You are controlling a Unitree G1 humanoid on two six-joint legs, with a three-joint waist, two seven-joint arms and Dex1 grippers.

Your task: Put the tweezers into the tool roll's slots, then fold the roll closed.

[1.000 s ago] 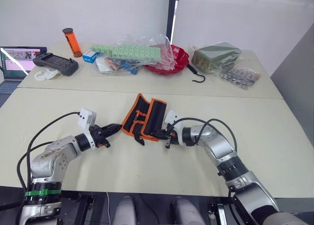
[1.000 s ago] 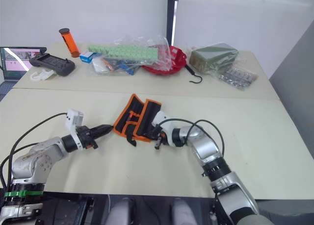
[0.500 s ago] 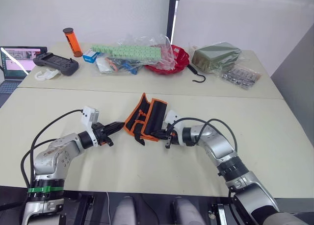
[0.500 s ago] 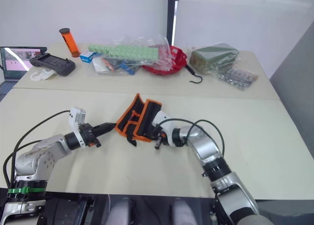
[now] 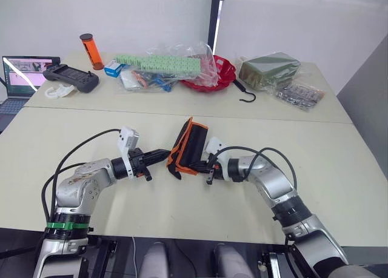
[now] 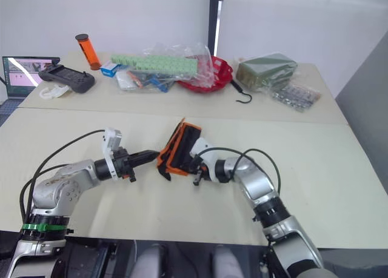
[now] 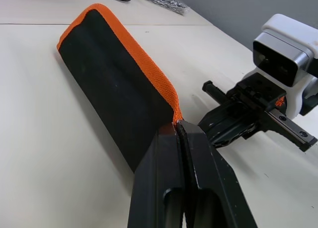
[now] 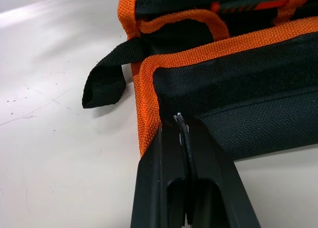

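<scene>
The folding step is in hand: near the frame centre, the left gripper [image 5: 162, 154] and right gripper [image 5: 195, 166], both clenched, pinch the tool roll [image 5: 189, 145] by its orange edges. Its left flap stands upright. Next it should probably be laid over and pressed flat.

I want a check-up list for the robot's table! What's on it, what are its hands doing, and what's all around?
Surface: pale table, bare near the arms.
Job's things: tool roll mostly folded, left flap standing up; strap hangs loose. Tweezers: nothing seen loose.
Clutter: orange canister, black controller, green strips in plastic bag, red bowl, black hook, dark green packet, at the far edge.
Hands: left hand shut, tips against the roll's orange edge; right hand shut at the roll's near edge.
Cables: black cable looping over the left arm, another over the right.
Surroundings: laptop far left, white wall behind.
</scene>
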